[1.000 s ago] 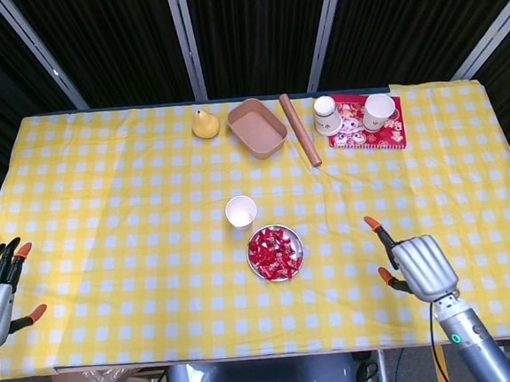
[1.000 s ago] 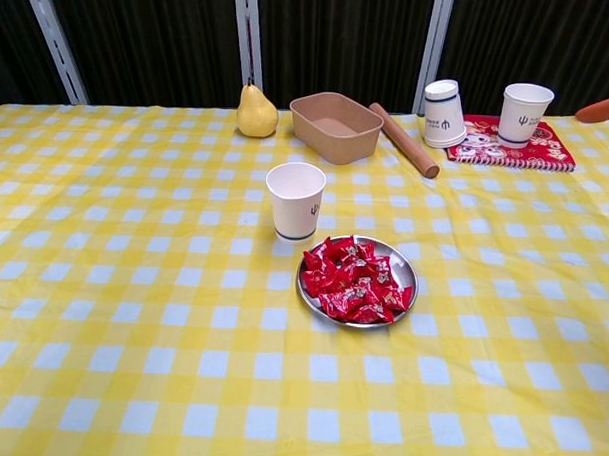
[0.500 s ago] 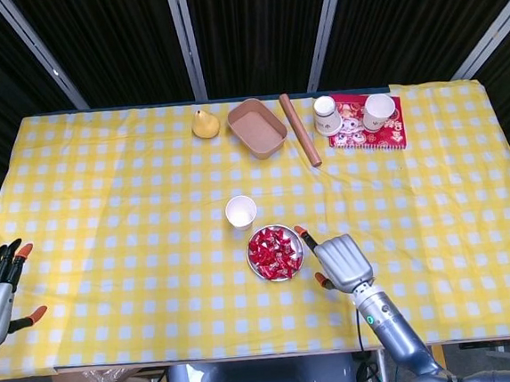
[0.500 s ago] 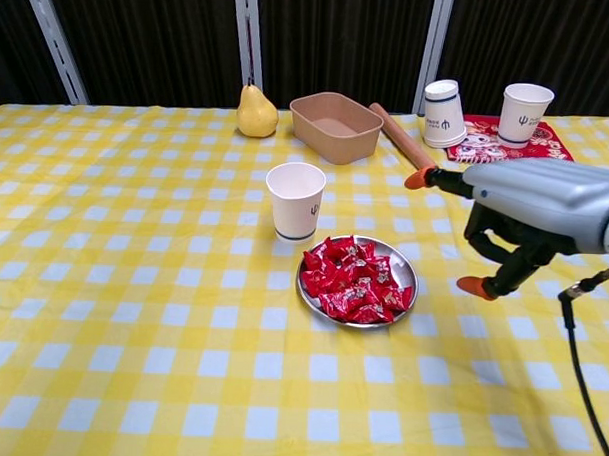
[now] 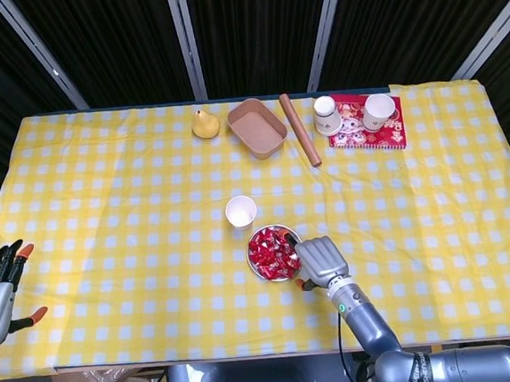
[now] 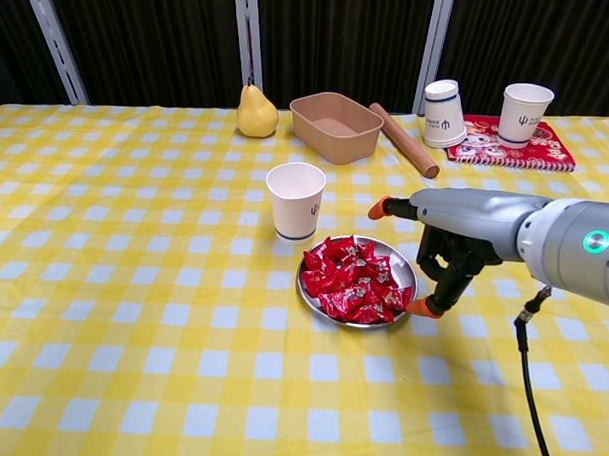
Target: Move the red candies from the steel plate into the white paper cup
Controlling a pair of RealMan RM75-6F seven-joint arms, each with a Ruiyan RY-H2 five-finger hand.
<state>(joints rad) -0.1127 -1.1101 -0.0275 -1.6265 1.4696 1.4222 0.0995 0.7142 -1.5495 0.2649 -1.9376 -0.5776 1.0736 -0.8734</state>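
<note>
Red candies (image 6: 353,282) are heaped on the steel plate (image 6: 407,271), just beside the white paper cup (image 6: 295,201). Nothing is held by the right hand (image 6: 446,255), fingers apart at the plate's rim; one wrapper should be pinched cleanly.

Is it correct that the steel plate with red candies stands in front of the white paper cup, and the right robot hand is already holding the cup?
Not quite. The steel plate of red candies does stand in front of the white paper cup, but the right robot hand holds nothing: in the chest view it hovers open at the plate's right edge, apart from the cup.
</note>
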